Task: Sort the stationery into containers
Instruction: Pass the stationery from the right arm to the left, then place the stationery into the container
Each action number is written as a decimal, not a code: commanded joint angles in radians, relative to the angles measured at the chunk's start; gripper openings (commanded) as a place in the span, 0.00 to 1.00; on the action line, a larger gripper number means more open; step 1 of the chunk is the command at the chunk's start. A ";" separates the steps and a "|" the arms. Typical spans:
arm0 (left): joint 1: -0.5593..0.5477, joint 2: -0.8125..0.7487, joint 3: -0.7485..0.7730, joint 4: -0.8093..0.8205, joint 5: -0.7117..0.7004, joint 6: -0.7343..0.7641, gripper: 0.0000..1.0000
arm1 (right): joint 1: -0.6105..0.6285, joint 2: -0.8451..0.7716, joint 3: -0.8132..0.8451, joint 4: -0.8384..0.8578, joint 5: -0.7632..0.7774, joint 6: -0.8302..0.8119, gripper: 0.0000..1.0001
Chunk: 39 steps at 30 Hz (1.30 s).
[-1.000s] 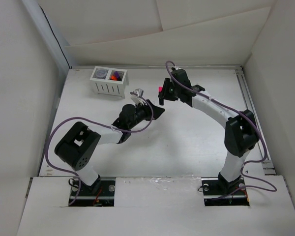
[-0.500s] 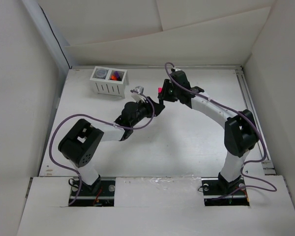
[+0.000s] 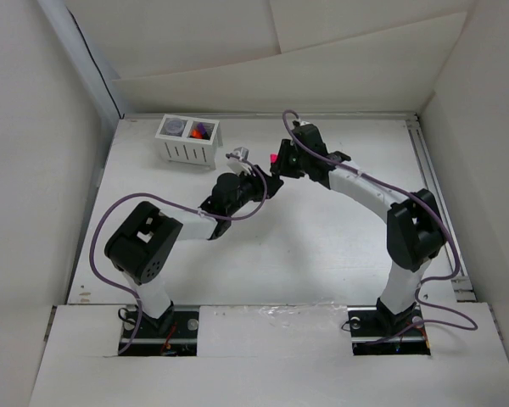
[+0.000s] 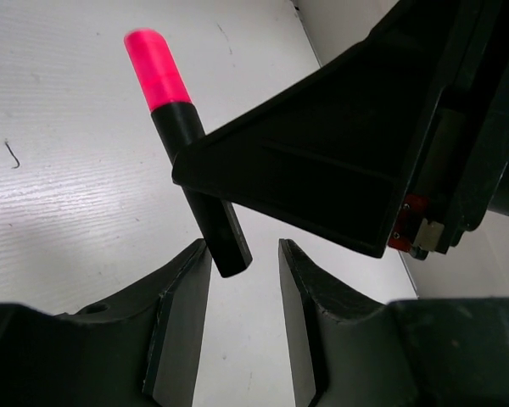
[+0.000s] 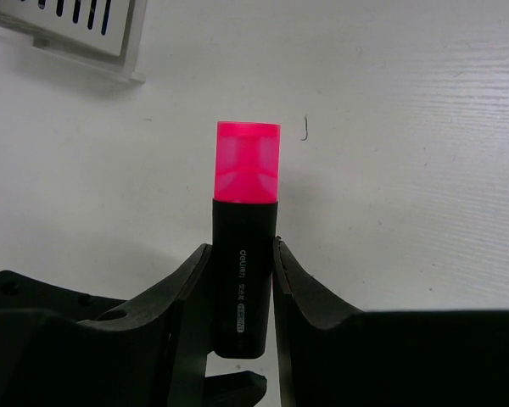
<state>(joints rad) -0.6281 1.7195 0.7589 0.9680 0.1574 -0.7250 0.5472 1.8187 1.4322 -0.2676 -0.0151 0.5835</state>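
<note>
My right gripper [image 3: 280,163] [image 5: 242,248] is shut on a black highlighter with a pink cap [image 5: 246,254], held above the table with the cap pointing away from the wrist. My left gripper [image 3: 267,185] [image 4: 242,252] is open right below it; the highlighter's black end [image 4: 205,212] sits at the mouth of its jaws, close to the left finger. The white two-compartment organiser [image 3: 187,151] stands at the far left, with a clear-purplish round piece [image 3: 176,127] in its left cell and an orange-and-purple piece [image 3: 202,131] in its right cell. The blue-and-white roll is not in view.
The organiser's slotted side [image 5: 68,25] shows at the top left of the right wrist view. White walls enclose the table on the left, back and right. A rail [image 3: 433,186] runs along the table's right edge. Purple cables loop from both arms.
My left gripper has moved right until its open jaws reach the highlighter's lower end. My right gripper has shifted slightly left with the highlighter.
</note>
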 commanded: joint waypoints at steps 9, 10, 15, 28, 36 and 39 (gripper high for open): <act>0.005 -0.001 0.057 0.034 0.002 0.010 0.07 | 0.013 -0.062 -0.021 0.054 -0.022 0.010 0.08; 0.005 -0.015 0.047 0.034 0.002 0.010 0.04 | 0.013 -0.062 -0.021 0.054 -0.022 0.019 0.08; 0.024 -0.075 0.002 0.023 0.002 0.019 0.00 | 0.013 -0.073 -0.030 0.065 -0.042 0.019 0.20; 0.145 -0.262 -0.121 -0.113 0.011 0.078 0.00 | -0.007 -0.252 -0.105 0.093 -0.072 -0.001 0.75; 0.166 -0.438 -0.057 -0.386 -0.119 0.193 0.00 | -0.027 -0.409 -0.240 0.102 -0.053 -0.020 0.77; 0.166 -0.471 0.016 -0.537 -0.212 0.255 0.00 | -0.027 -0.458 -0.325 0.128 -0.065 -0.020 0.77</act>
<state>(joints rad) -0.4690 1.3067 0.6785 0.5602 0.0521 -0.5602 0.5232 1.3975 1.1599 -0.1886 -0.0769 0.5789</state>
